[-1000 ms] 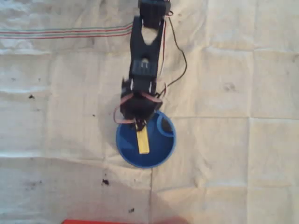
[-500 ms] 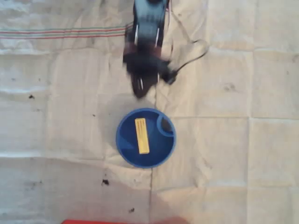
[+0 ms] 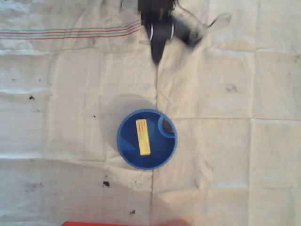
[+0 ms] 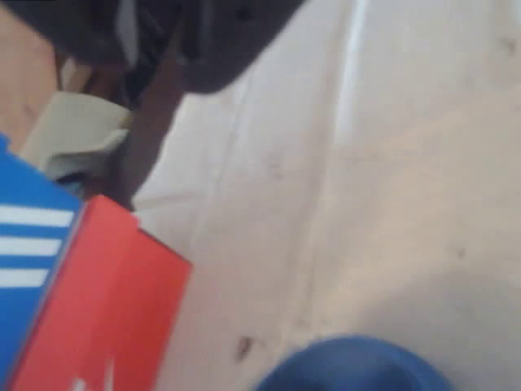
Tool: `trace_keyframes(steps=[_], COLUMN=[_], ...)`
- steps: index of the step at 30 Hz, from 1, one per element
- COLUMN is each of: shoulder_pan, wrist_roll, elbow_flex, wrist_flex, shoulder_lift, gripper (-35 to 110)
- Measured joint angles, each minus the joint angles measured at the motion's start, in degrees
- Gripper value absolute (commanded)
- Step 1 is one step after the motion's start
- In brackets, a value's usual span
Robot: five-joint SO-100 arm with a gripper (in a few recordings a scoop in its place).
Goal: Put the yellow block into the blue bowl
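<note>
Creased white cloth [image 3: 235,165] covers your worktop. One bowl [image 3: 123,141], one block [image 3: 143,137] lying flat inside it. Your fingers [image 3: 156,52] are blurred, but closed.

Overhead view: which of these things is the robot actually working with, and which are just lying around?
Part of the job:
yellow block, lying inside the blue bowl
gripper, blurred, away from the bowl

Just lying about:
white cloth
red box
</note>
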Motion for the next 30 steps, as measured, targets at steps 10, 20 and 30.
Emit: trace_keyframes(steps=[10, 20, 30], shoulder_pan=[-2.6, -2.9, -2.9], wrist_roll=[0.4, 4.4, 5.8], elbow_flex=[30.8, 68.7, 93.3], wrist_flex=[-5.4, -22.0, -26.9], shoulder_lift=[22.4, 41.2, 63.4], gripper=[0, 0, 0])
